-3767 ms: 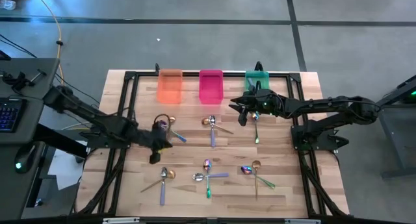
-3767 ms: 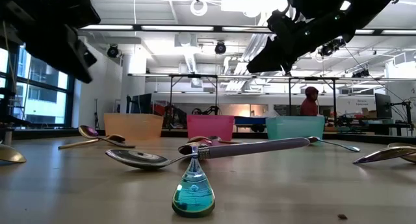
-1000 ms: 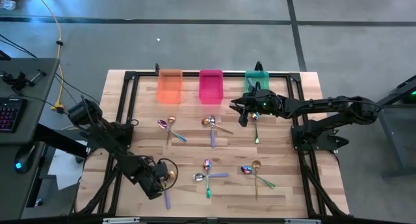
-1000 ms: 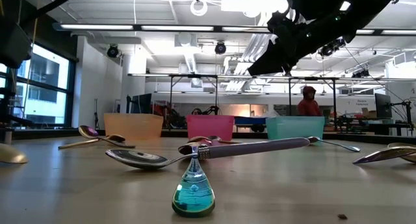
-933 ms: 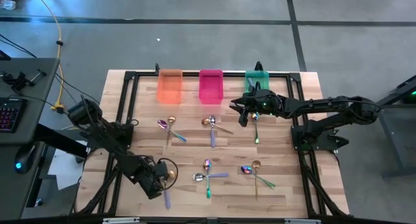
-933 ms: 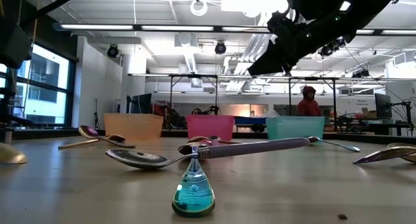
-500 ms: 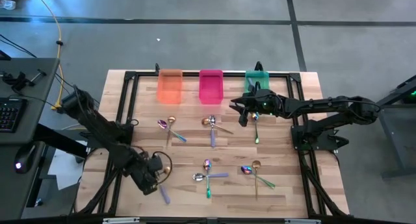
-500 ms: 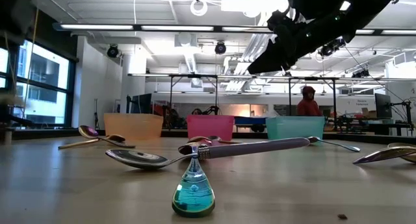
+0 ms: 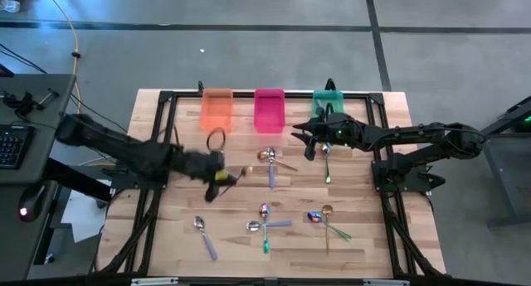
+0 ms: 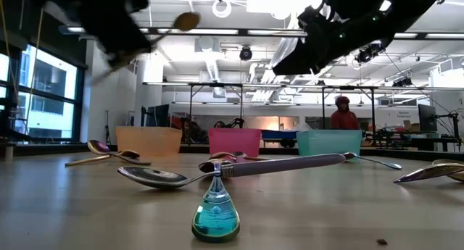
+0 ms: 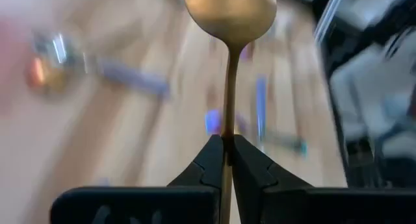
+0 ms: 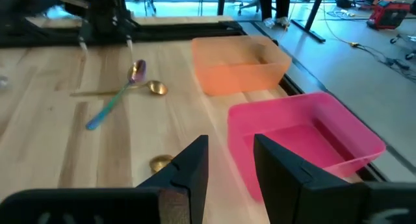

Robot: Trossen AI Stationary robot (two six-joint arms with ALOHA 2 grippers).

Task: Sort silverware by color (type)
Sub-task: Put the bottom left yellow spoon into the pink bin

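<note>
My left gripper [image 9: 224, 175] hovers over the table's left middle, shut on a gold spoon [image 11: 229, 10] whose bowl shows high up in the low view [image 10: 187, 21]. My right gripper [image 12: 231, 149] is open and empty, held above the table near the green bin [image 9: 328, 99]. Several other spoons lie flat on the wood: a silver one with a purple handle [image 9: 203, 235], a crossed group [image 9: 264, 221], a rainbow and gold pair [image 9: 322, 215], and a rainbow spoon [image 12: 133, 71] beside a gold one [image 12: 156, 87]. My left gripper pinches the gold spoon's thin handle [image 11: 229, 123] between its two fingertips. The fingers lie along the handle, and the bowl sticks out ahead of them. The spoon is lifted clear of the table.
Orange [image 9: 217, 110], pink [image 9: 269, 110] and green bins stand in a row at the table's far edge. A black frame [image 9: 158, 112] runs around the tabletop. A small blue-green spoon tip [image 10: 215, 217] stands close before the low camera. A person [image 10: 344, 112] is far behind.
My left gripper has risen from the near left of the table with the gold spoon and swung toward the far edge and the middle. The gold spoon is lifted clear; the silver spoon with the purple handle that lay beside it stays on the wood.
</note>
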